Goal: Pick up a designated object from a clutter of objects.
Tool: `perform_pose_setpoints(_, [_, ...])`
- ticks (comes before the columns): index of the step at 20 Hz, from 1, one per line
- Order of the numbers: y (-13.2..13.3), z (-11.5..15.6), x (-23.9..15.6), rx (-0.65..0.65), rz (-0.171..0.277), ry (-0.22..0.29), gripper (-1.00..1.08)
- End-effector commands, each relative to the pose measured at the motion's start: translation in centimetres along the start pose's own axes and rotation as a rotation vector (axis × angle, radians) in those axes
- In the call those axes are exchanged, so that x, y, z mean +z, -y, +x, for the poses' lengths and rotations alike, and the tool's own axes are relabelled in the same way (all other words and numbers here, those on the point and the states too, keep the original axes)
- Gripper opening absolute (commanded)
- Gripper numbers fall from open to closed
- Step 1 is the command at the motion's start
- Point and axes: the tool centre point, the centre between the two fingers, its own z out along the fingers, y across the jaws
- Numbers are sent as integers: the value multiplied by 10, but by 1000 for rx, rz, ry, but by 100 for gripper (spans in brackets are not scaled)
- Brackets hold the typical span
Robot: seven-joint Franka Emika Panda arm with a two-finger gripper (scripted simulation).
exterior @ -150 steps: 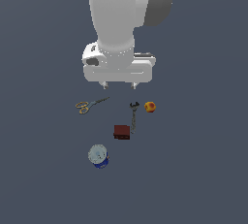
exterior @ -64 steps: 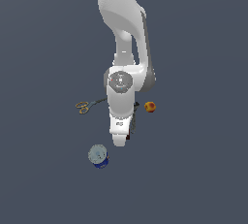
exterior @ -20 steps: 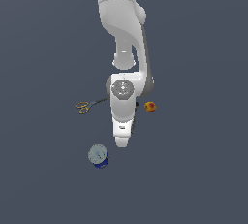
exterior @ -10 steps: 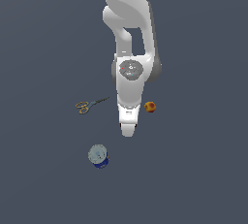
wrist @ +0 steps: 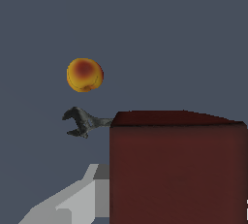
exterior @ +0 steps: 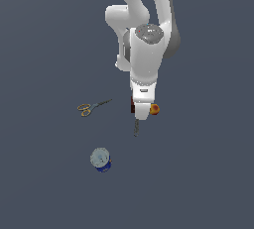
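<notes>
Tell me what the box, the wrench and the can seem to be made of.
Box: dark red-brown, matte flat faces with sharp edges; could be cardboard or painted wood, the render leaves it open.
Wrench: dark grey with a dull sheen, probably metal.
Can: blue wall under a pale silvery top, which suggests a metal tin, though it is small in the exterior view.

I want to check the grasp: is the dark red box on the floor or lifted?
It appears to be lifted. The dark red box fills the wrist view beside a finger; in the exterior view the arm mostly hides it.
</notes>
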Motion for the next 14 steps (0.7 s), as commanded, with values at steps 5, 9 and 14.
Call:
perform_pose_setpoints(5, [26, 23, -62, -1, -1, -1, -100])
perform_pose_setpoints(9, [42, 38, -101, -1, -1, -2, -100])
perform_pose_setpoints(14, [59, 54, -145, -1, -1, -2, -100])
